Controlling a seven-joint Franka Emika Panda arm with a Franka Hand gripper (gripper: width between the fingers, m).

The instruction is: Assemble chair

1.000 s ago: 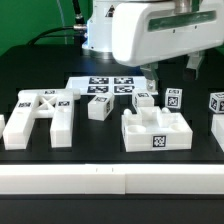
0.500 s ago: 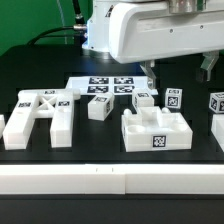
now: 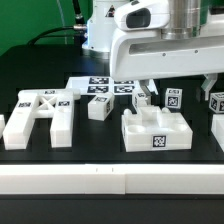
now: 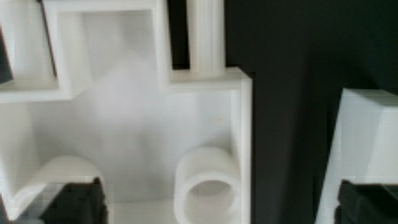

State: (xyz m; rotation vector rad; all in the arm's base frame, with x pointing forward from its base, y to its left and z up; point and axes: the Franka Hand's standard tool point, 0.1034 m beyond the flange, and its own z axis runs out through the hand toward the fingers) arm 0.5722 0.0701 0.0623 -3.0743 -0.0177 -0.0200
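The chair is not one piece yet: its white parts lie loose on the black table (image 3: 100,140). I read the exterior view as a dial with the big notched block (image 3: 158,130) at its centre. It sits upright, one tag on its near face. At nine o'clock, well apart, lies the cross-braced plate (image 3: 40,115), flat, with tags on top. At ten o'clock, between the two, stands a small block (image 3: 98,107). At eleven o'clock, just behind the notched block, is a second small block (image 3: 146,100), and at one o'clock a tagged cube (image 3: 173,99). At two o'clock stands another cube (image 3: 218,103). At three o'clock a further part (image 3: 219,131) is cut off by the frame edge.

My pincer (image 3: 175,88) hangs at twelve o'clock above these, spread wide and holding nothing. In the wrist view the notched block's recesses fill the left side of the picture and my dark fingertips (image 4: 68,203) stand far apart. I cannot tell whether they touch it.

Farther out at ten o'clock lies the marker board (image 3: 100,85). At six o'clock a white rail (image 3: 110,180) runs along the near edge.
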